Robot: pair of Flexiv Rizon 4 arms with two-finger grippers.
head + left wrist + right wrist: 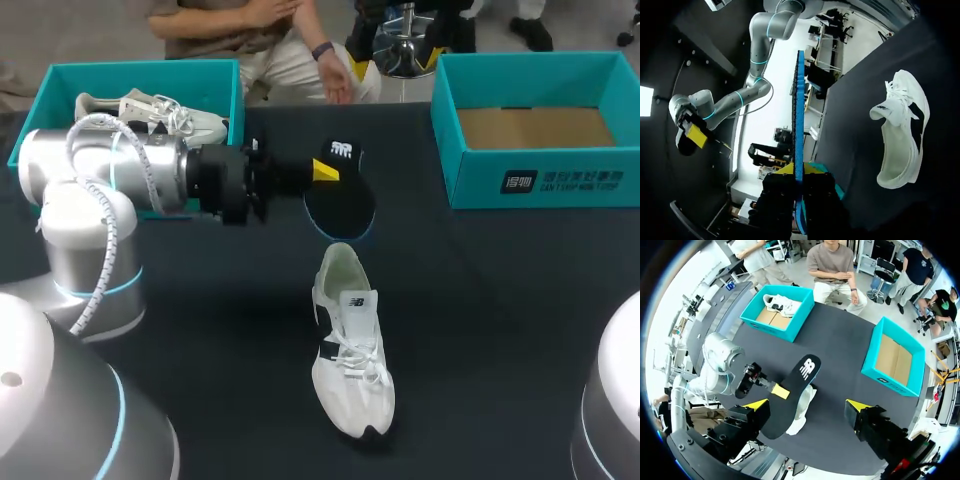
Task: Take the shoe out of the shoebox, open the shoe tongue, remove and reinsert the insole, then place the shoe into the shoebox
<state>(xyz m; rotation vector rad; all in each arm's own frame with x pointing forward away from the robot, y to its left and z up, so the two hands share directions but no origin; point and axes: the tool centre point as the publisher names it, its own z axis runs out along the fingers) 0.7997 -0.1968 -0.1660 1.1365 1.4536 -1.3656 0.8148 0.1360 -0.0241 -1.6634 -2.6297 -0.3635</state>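
Reinsert step: left end effector (325, 171) clamped on insole (341, 208); right end effector (807, 406) apart. Next, I judge: slide insole into shoe (350, 345).

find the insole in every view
Head view: the insole is mid-table, gripped by the left hand, just beyond the white shoe.
Left wrist view: edge-on, its blue edge runs out from that hand, with the shoe lying off to one side.
Right wrist view: black, logo showing, overlapping the shoe.
Shared landmark: the white shoe.
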